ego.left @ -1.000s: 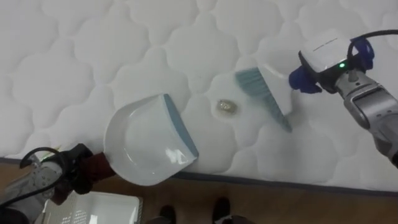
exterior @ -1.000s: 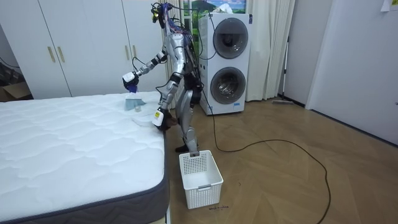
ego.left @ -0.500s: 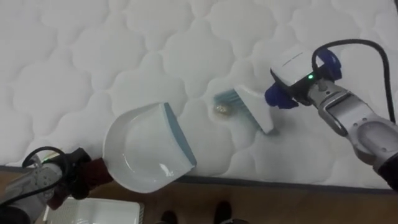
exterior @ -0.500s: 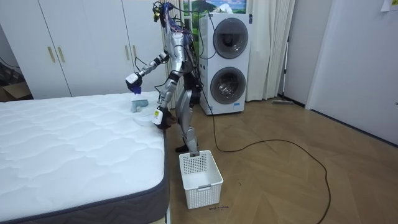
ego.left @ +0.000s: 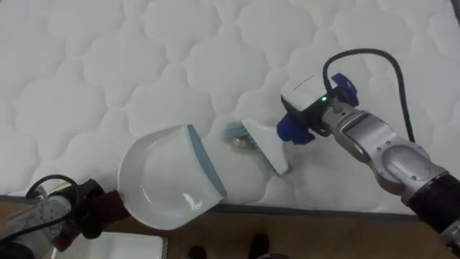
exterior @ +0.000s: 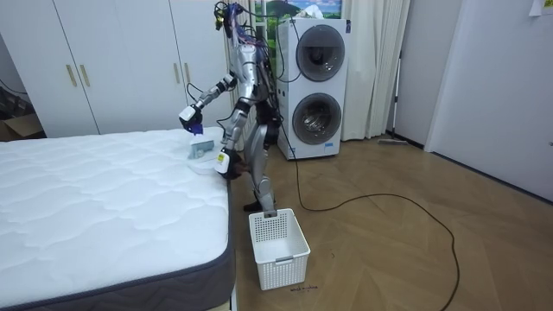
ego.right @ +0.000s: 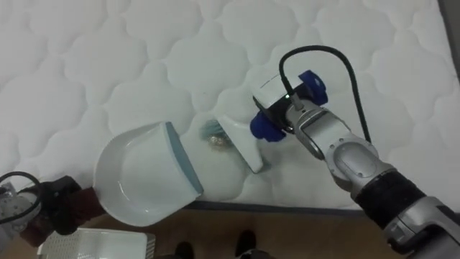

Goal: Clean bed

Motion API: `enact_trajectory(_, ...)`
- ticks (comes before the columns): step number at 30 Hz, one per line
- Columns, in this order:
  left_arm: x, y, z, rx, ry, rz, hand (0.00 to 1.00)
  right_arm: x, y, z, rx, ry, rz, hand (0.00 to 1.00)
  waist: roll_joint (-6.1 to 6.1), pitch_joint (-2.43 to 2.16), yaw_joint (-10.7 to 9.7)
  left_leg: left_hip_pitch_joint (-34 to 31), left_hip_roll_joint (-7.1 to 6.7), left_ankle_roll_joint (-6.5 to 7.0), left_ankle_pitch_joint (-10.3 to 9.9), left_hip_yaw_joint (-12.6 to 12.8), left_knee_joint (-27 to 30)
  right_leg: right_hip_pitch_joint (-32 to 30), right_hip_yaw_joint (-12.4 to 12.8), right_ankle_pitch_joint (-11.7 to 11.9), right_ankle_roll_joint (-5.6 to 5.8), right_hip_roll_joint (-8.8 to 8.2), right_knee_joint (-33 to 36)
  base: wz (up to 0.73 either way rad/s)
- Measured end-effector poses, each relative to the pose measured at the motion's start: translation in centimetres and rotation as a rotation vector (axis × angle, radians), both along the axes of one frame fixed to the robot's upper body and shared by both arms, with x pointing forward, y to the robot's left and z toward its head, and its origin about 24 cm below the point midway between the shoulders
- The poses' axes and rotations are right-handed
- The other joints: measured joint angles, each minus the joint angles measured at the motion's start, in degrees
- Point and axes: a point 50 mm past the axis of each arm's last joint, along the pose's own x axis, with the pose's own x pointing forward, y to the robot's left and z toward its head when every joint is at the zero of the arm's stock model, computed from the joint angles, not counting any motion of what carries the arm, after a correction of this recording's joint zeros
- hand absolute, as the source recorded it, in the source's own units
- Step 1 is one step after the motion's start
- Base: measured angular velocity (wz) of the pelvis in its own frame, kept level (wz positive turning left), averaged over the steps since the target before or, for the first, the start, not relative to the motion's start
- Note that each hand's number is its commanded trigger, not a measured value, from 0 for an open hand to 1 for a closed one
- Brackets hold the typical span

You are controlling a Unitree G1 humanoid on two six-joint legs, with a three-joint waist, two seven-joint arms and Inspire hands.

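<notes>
Lighting is bright, even and diffuse: the white mattress (ego.left: 108, 79) runs near blown-out with only soft shading in the quilting, small specular glints inside the glossy dustpan (ego.left: 162, 180), faint soft shadow under the brush (ego.left: 264, 144), mild sheen on the wood floor (exterior: 406, 259).

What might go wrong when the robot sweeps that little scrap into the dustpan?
The scrap lies near the mattress edge, so a hard flick of the brush might send it past the dustpan onto the floor. The dustpan juts partly over that edge; if its lip lifts, the scrap may slip underneath.
</notes>
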Motion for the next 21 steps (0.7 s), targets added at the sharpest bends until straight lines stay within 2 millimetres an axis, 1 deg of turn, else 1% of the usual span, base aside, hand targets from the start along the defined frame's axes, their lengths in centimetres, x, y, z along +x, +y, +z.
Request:
enact_trajectory(5, -0.7, -0.6, -0.9, -0.019, 0.024, 0.007, 1.0, -0.1, 0.4, -0.3, 0.007, 0.045, -0.012, 1.0, 0.74, -0.07, 0.0, 0.1, -0.04, 0.08, 0.0, 0.6, 0.4, 0.0, 0.0, 0.1, -0.18, -0.09, 0.1, -0.05)
enact_trajectory(11, -1.8, -1.0, -2.0, -0.045, 0.056, 0.033, 1.0, -0.2, 1.1, -0.4, 0.024, 0.097, -0.02, 1.0, 1.44, -0.14, 0.1, 0.3, -0.03, 0.08, 0.0, 0.7, 0.3, 0.1, 0.0, 0.2, -0.27, -0.07, 0.0, -0.01)
enact_trajectory(14, -2.1, -0.8, -2.2, -0.05, 0.065, 0.046, 1.0, -0.4, 1.3, -0.7, 0.042, 0.126, -0.024, 1.0, 1.48, -0.12, 0.2, 0.8, -0.03, 0.08, 0.0, 0.7, 0.2, 0.6, 0.1, 0.2, -0.29, -0.04, 0.0, 0.0)
enact_trajectory(21, -2.2, -0.8, -2.3, -0.052, 0.069, 0.05, 1.0, -0.9, 1.5, -1.5, 0.17, 0.242, -0.058, 1.0, 1.48, -0.12, 0.3, 1.0, -0.11, 0.08, 0.0, 0.7, -0.3, 0.5, 0.2, 0.1, -0.28, -0.11, -0.1, 0.0)
